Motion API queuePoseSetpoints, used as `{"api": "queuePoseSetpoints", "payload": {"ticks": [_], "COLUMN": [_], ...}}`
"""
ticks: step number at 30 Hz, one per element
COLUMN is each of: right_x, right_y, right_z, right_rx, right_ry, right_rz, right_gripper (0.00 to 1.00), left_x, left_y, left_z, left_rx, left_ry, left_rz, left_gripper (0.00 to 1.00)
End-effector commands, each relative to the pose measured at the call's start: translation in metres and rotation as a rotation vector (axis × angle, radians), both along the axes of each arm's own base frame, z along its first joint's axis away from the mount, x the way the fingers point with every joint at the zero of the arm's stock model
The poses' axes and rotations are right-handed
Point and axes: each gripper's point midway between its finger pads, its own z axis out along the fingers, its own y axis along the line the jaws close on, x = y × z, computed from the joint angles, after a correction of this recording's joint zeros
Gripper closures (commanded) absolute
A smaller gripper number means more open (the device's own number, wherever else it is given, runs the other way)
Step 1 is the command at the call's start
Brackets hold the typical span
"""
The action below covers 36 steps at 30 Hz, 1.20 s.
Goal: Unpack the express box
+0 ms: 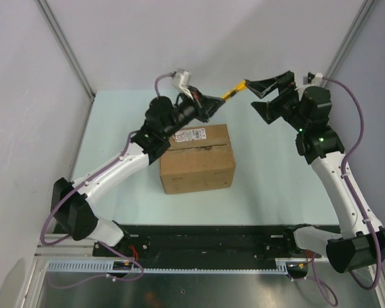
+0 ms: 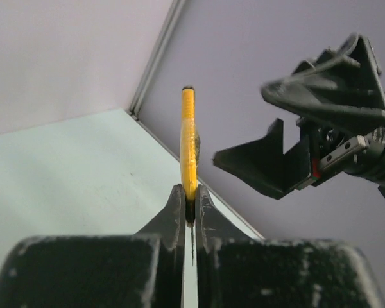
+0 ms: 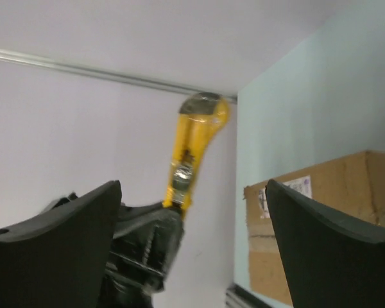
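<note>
Now, from above, your left gripper (image 1: 213, 106) is pinched shut on one end of the yellow utility knife (image 1: 234, 92), up in the air behind the express box (image 1: 197, 160). Your right gripper (image 1: 251, 95) is wide open and holds nothing. It hangs just beside the knife's far end. The box sits shut in the middle of the pale green table (image 1: 115, 128), with its white label (image 1: 189, 135) near the back edge.

From the left wrist, the knife sticks straight out from between the shut fingers (image 2: 173, 215). The other gripper is off to the side, apart from it. I cannot tell if the blade is out, so check that first. Move the open gripper well away before you bring the knife down.

From the right wrist, the box is low on the right. Cut gently along the top seam only. The table looks smooth, so the box may slide. Press it down with the free gripper. Plain grey walls (image 3: 83, 128) stand close behind, so swing slowly.
</note>
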Motion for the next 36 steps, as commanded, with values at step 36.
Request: {"api": "queuePoseSetpoints", "payload": {"ticks": [36], "right_x": [-0.111], "right_y": [0.075], "right_z": [0.11], "right_rx": [-0.079], "right_ry": [-0.799], "right_rz": [0.671], "right_gripper": [0.34], "left_x": [-0.103], "left_y": [0.063], "left_z": [0.092], "left_rx": [-0.278], "left_ry": [0.198], "left_rz": [-0.455], "left_gripper": [1.0]}}
